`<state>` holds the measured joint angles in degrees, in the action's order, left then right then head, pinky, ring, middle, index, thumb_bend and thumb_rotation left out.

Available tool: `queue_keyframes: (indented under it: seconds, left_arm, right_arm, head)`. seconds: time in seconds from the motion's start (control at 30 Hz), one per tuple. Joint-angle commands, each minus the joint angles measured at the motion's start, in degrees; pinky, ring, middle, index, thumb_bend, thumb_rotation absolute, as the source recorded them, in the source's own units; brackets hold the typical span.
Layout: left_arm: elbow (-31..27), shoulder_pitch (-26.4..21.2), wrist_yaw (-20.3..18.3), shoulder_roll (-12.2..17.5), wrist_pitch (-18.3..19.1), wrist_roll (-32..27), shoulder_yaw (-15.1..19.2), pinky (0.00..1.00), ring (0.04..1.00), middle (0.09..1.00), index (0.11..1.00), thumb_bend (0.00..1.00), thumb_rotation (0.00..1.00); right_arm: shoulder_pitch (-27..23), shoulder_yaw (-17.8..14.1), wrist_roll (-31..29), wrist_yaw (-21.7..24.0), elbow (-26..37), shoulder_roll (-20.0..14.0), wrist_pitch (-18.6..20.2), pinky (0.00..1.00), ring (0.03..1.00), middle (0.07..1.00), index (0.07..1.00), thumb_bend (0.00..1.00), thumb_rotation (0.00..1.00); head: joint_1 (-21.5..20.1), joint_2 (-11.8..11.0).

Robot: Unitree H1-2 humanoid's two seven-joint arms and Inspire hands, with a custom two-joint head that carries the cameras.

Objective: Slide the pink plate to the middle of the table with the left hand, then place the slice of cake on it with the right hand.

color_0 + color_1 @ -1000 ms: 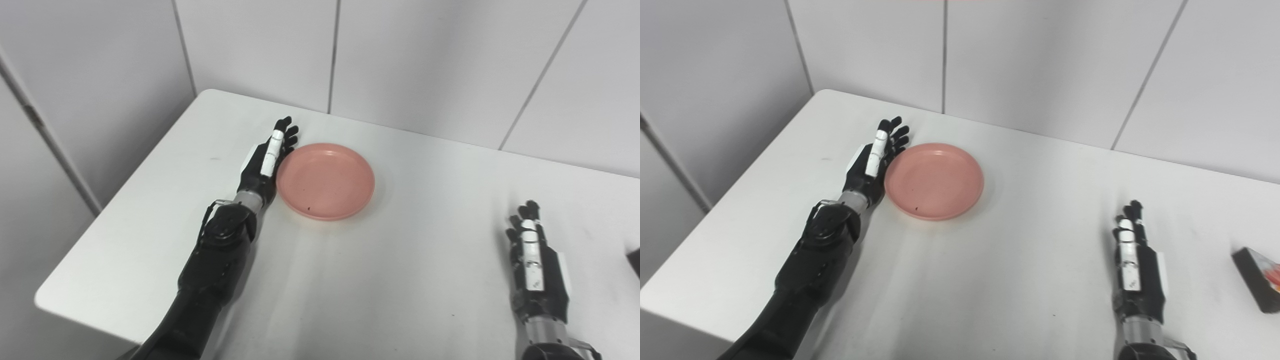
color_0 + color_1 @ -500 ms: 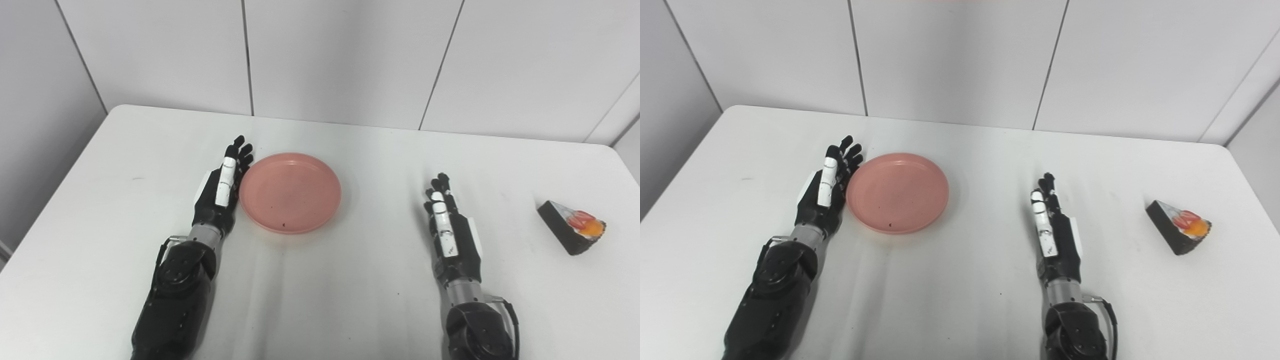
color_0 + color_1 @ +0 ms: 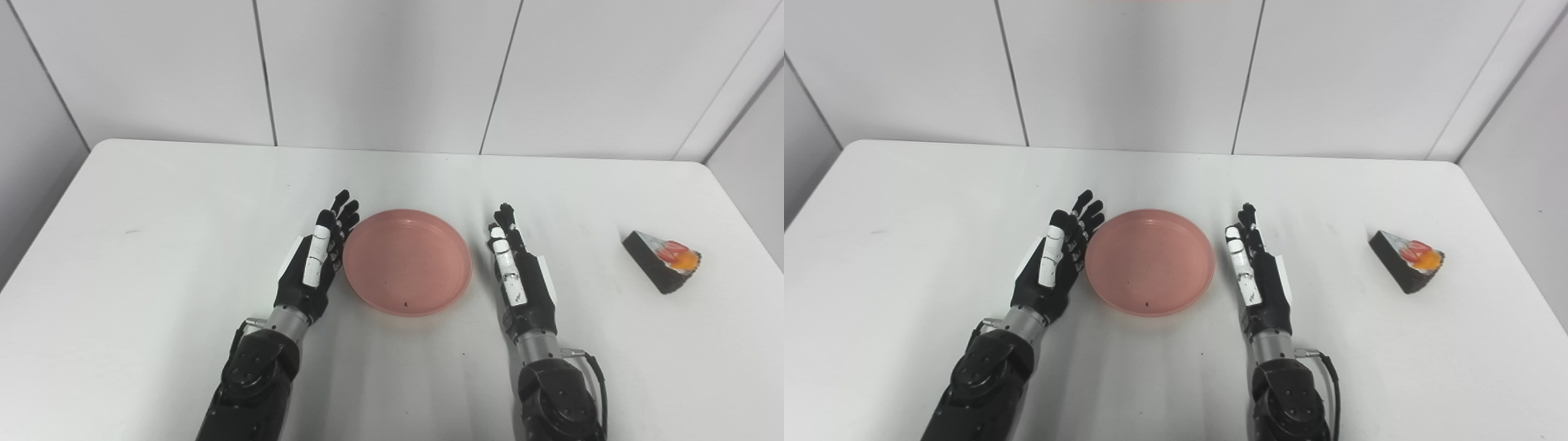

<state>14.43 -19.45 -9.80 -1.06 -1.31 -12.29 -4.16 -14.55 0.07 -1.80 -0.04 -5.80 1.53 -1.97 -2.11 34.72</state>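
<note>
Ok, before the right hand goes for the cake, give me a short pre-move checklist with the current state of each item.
1. Pink plate near the table's middle: ok.
2. Plate bare, ready for the slice: ok, apart from a small dark speck.
3. Right hand open and holding nothing: ok.
4. Slice of cake in view, at the table's right, nothing between it and the right hand: ok.
5. Left hand clear of the plate: not ok, fingers at its left rim.
</note>
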Motion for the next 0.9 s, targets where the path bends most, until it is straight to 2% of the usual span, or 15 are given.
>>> queue_keyframes:
  seconds: [0.0, 0.23, 0.33, 0.4, 0.43, 0.6, 0.7, 0.8, 0.83, 0.87]
  left_arm:
    - [1.45, 1.13, -0.38, -0.48, -0.22, 0.96, -0.24, 1.00, 1.000, 0.999, 1.000, 0.79, 1.00]
    - [4.01, 0.95, -1.51, -0.67, -3.61, 1.89, -1.39, 1.00, 1.000, 1.000, 1.000, 0.76, 1.00]
    - [5.35, 0.66, -0.85, -0.61, -4.95, 2.81, -1.20, 1.00, 1.000, 1.000, 1.000, 0.76, 1.00]
    - [5.82, 0.47, -0.27, -0.59, -5.52, 3.56, -1.04, 1.00, 1.000, 1.000, 1.000, 0.76, 1.00]
    - [6.02, 0.37, -0.08, -0.55, -5.71, 3.86, -0.99, 1.00, 1.000, 1.000, 1.000, 0.77, 1.00]
    - [7.04, 0.00, 0.93, -0.25, -6.91, 5.34, -0.22, 1.00, 1.000, 1.000, 1.000, 0.79, 1.00]
    - [7.17, 0.00, 1.88, -0.11, -8.34, 6.40, 0.12, 1.00, 1.000, 1.000, 1.000, 0.77, 1.00]
    - [7.63, -0.19, 2.94, 0.25, -8.76, 7.64, 0.45, 1.00, 1.000, 1.000, 1.000, 0.76, 1.00]
    - [7.70, -0.21, 3.05, 0.35, -8.81, 7.77, 0.53, 1.00, 1.000, 1.000, 1.000, 0.76, 1.00]
    - [7.94, -0.26, 2.90, 0.54, -9.18, 7.66, 0.67, 1.00, 1.000, 1.000, 1.000, 0.75, 1.00]
  right_arm:
    - [-1.51, 0.31, 0.53, 0.00, 1.83, 0.03, 0.28, 1.00, 1.000, 1.000, 1.000, 0.56, 0.85]
    - [-1.57, 0.32, 0.58, 0.01, 1.47, -0.11, -0.17, 1.00, 1.000, 1.000, 1.000, 0.53, 0.85]
    - [-2.44, -0.05, 1.32, -0.53, 1.03, -0.74, -0.27, 1.00, 1.000, 0.994, 1.000, 0.58, 0.85]
    - [-3.31, -0.66, 1.62, -0.76, 0.93, -1.62, -0.83, 1.00, 0.999, 0.985, 0.997, 0.66, 0.85]
    - [-3.67, -0.96, 1.63, -0.77, 0.94, -2.05, -1.26, 1.00, 0.990, 0.985, 0.998, 0.63, 0.84]
    - [-6.68, -3.18, 4.82, -2.35, 2.51, -6.42, -0.95, 1.00, 0.977, 0.962, 0.972, 0.63, 0.77]
    - [-7.82, -3.71, 8.51, -2.56, 5.89, -9.91, 2.78, 0.96, 0.947, 0.938, 0.948, 0.61, 0.74]
    - [-9.54, -3.91, 12.84, -1.88, 7.73, -15.74, 4.34, 0.88, 0.910, 0.904, 0.915, 0.59, 0.68]
    - [-9.86, -3.91, 14.23, -1.82, 8.15, -17.16, 4.78, 0.84, 0.880, 0.878, 0.893, 0.60, 0.63]
    - [-10.09, -3.93, 16.33, -1.76, 9.47, -18.37, 7.40, 0.82, 0.865, 0.864, 0.880, 0.62, 0.60]
  head:
    - [0.07, -0.08]
    - [-0.71, -0.33]
    - [-1.18, -0.52]
    - [-1.53, -0.59]
    - [-1.53, -0.59]
    - [-3.76, -0.65]
    - [-4.16, -0.86]
    - [-5.96, -1.07]
    - [-5.96, -1.07]
    - [-8.04, -1.13]
